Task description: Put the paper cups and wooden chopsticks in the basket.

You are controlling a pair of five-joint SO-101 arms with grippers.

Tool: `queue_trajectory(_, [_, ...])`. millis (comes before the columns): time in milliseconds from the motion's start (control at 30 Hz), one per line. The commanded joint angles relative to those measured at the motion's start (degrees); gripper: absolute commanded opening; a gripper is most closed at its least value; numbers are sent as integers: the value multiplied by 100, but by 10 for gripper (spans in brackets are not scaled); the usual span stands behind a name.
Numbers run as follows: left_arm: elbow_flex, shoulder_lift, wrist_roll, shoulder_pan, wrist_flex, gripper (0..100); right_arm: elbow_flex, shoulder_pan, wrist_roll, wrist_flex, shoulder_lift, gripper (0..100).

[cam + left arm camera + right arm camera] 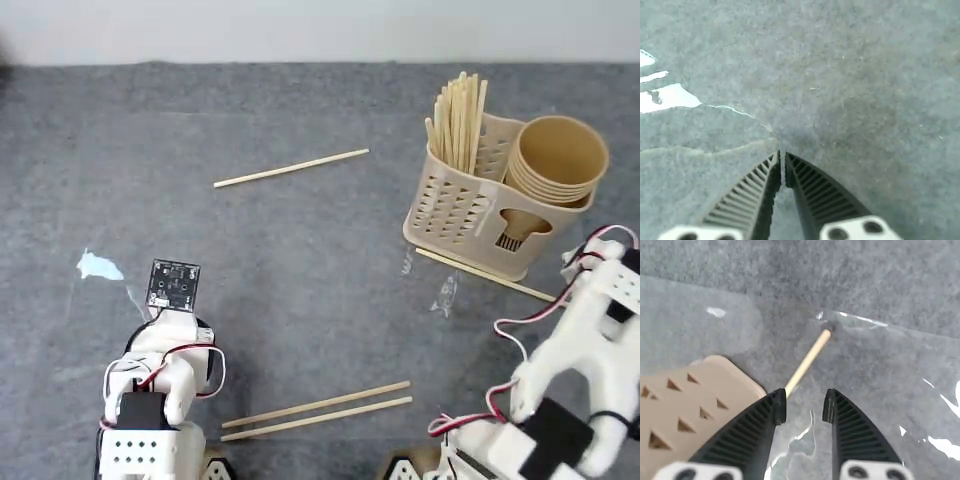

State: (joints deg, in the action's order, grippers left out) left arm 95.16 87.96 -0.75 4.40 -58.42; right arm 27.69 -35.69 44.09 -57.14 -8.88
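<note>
Tape scrap [98, 266]: one, pale blue, on the mat [300, 280] near its left edge.
Left gripper [782, 167]: one, fingers pressed together with nothing between them, low over bare mat at the near left.
Lone stick [290, 168]: one, flat at the middle far side, well apart from everything else.
Stick pair [315, 410]: two, side by side at the near edge, between the arms.
Basket [455, 205]: one, beige, perforated, upright at the far right.
Bundle [458, 115]: upright in the basket's left compartment, packed too tightly to count.
Cups [555, 160]: one nested stack in the right compartment.
Basket-side stick [485, 273]: one, flat along the basket's near foot.
Right gripper [804, 407]: one, narrowly parted, holding nothing, over that stick's end.
</note>
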Motion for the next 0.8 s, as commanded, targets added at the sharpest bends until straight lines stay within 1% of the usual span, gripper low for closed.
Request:
queue_trajectory(0, [-31,53,70,35,105,12,-88,75,70,382,154,141])
queue_trajectory(267, [-31,53,70,35,105,12,-114,84,185,734,796,141])
queue_trajectory(600, [-31,53,70,35,105,12,-97,101,202,822,857,140])
queue_trajectory(767, [-31,53,70,35,105,12,-79,251,202,787,857,140])
